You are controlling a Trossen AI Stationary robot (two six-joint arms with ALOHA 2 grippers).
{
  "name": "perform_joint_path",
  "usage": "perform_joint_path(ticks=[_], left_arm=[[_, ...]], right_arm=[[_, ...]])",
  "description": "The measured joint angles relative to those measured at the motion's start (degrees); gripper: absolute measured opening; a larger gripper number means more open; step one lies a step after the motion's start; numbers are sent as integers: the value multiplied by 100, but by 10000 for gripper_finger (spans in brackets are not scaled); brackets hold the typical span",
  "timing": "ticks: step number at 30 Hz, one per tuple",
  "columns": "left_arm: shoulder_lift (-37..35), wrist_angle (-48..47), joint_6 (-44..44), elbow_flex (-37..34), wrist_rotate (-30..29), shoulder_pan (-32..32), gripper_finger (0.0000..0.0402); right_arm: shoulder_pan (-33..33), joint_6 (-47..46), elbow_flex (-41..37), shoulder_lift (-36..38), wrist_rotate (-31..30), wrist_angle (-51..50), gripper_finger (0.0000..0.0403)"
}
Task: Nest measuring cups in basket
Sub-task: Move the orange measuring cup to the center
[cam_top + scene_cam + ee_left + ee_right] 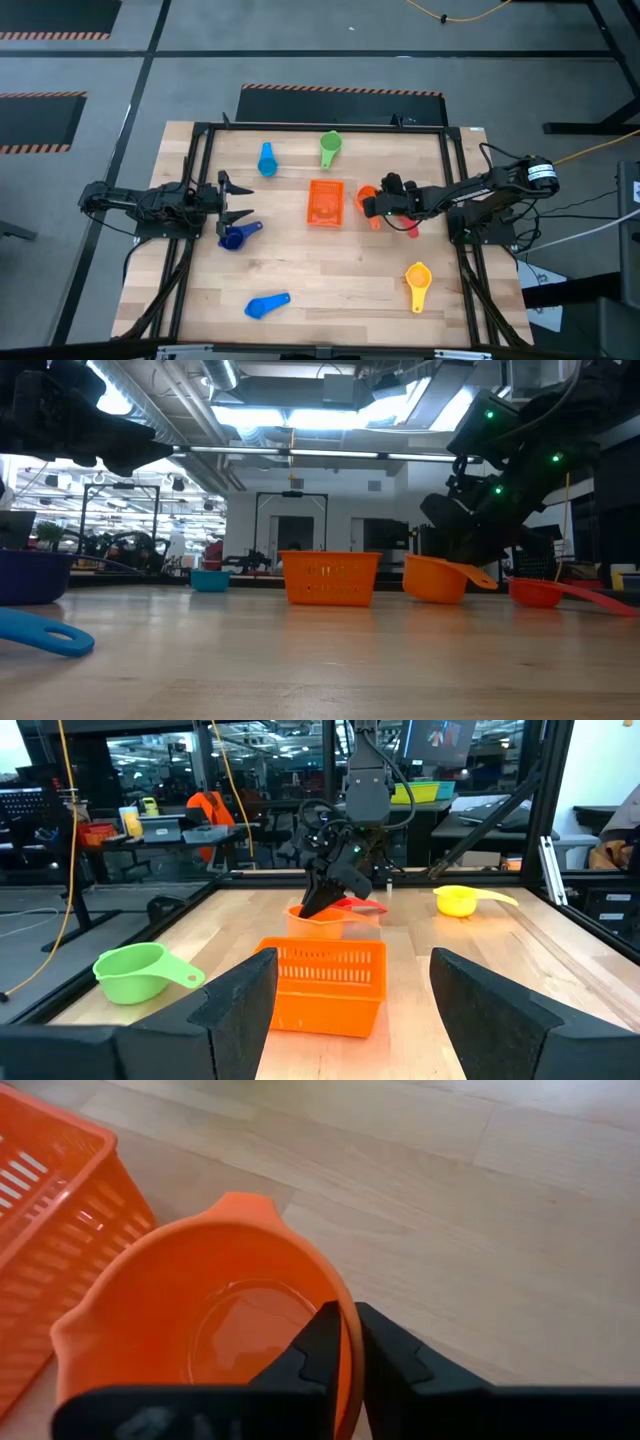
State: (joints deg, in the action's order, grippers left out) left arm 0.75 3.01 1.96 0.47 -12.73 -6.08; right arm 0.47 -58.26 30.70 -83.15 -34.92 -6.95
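Wooden slats of your table (330, 265) carry everything. Your right end effector (345, 1342) has its fingers nearly together over the rim of the orange cup (200, 1315), just beside the orange basket (326, 203), mesh-walled and at the table's middle. A red cup (540, 592) lies near it. Your left end effector (238, 201) waits with its fingers wide apart and nothing between them, over the dark blue cup (235, 236). Green (330, 148), light blue (267, 160), yellow (418, 278) and blue (266, 305) cups lie scattered, well apart. Beyond, a workshop with desks and ceiling lights.
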Motion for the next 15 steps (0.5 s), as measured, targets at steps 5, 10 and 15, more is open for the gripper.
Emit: perform_joint_path(ticks=[5, 10, 15], left_arm=[[0, 0, 1, -1, 0, 1, 255], [-1, 0, 1, 0, 0, 1, 255], [0, 0, 2, 0, 0, 0, 255]], right_arm=[[0, -67, 0, 0, 9, -5, 38], [0, -104, 0, 0, 11, -10, 39], [0, 1, 0, 2, 80, -10, 40]])
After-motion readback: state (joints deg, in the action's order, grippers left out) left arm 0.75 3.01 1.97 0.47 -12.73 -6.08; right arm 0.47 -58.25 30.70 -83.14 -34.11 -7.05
